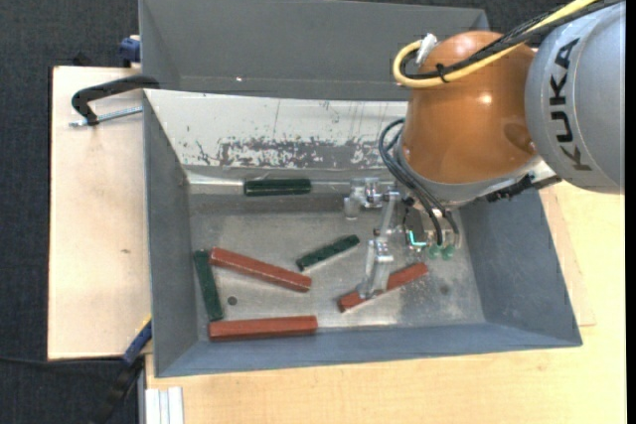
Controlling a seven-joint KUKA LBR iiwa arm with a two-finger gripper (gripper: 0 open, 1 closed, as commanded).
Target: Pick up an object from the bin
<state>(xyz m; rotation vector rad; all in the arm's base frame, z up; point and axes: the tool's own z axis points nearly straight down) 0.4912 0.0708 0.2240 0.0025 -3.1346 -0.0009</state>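
The orange cover [462, 114] on the wrist hides most of the bin's [164, 243] far right corner and the upper part of the gripper [377, 281], and the grey arm [586, 94] is cut off at the right edge. Below the cover we make out metal parts and dark cables [422, 213] reaching down to the floor. We cannot tell whether the gripper is spread or pressed together, because its tip merges with the thing under it. That thing is a short red bar [407, 277], slim and straight. It lies flat on the floor right of centre, tilted so that its right end points farther away than its left. The gripper comes down on its middle and covers that part. Just beside it to the left lies a small green bar [328, 252], tilted the same way and apart from it. Farther left a long red bar [260, 270] slants the other way. A near red bar [262, 326] runs along the near wall, with its left end close to a left green bar [208, 285] that lies near to far. A far green bar [277, 186] rests at the foot of the far wall, well apart from the gripper.
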